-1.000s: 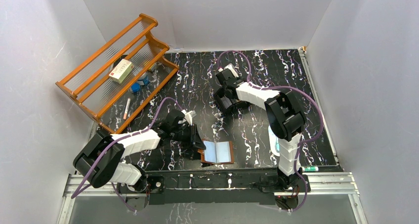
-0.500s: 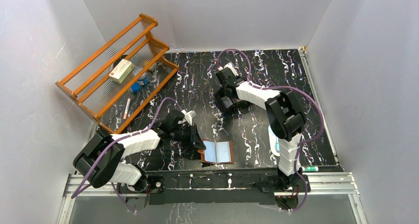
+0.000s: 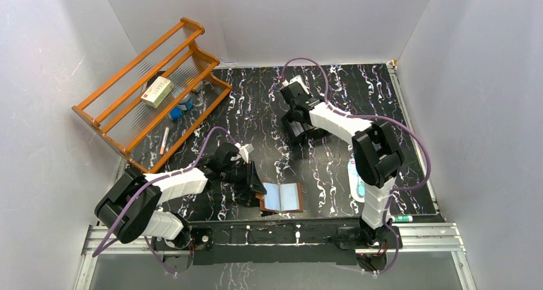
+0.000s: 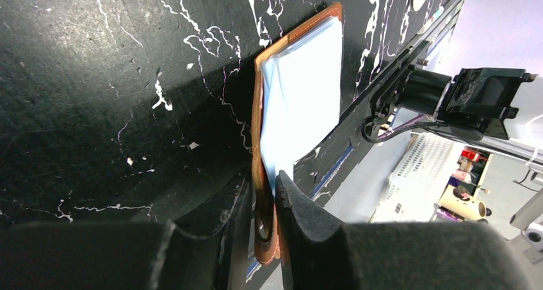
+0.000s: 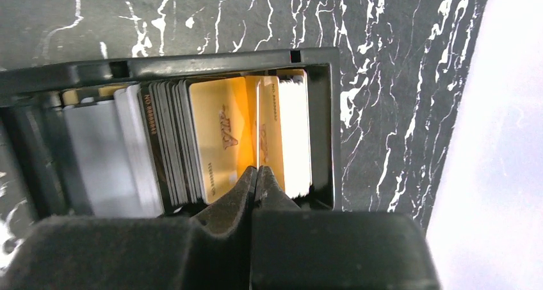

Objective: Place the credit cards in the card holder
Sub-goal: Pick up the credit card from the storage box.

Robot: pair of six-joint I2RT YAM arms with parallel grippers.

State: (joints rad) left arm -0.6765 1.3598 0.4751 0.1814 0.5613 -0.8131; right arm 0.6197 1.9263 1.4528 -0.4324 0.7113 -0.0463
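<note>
The card holder lies open near the front edge, brown leather with pale blue sleeves facing up. My left gripper is shut on its left leather edge, seen pinched between the fingers in the left wrist view. The credit cards stand on edge in a black tray, grey-silver at the left, orange-gold and white at the right. My right gripper is down over the tray and shut on the edge of an orange-gold card.
A wooden rack stands at the back left with a white-and-red box and small items. A white-and-blue packet lies by the right arm's base. White walls enclose the black marbled table.
The right arm's wrist has shifted a little back and its elbow to the right, with the gripper still at the tray. The left arm and card holder have not moved.
</note>
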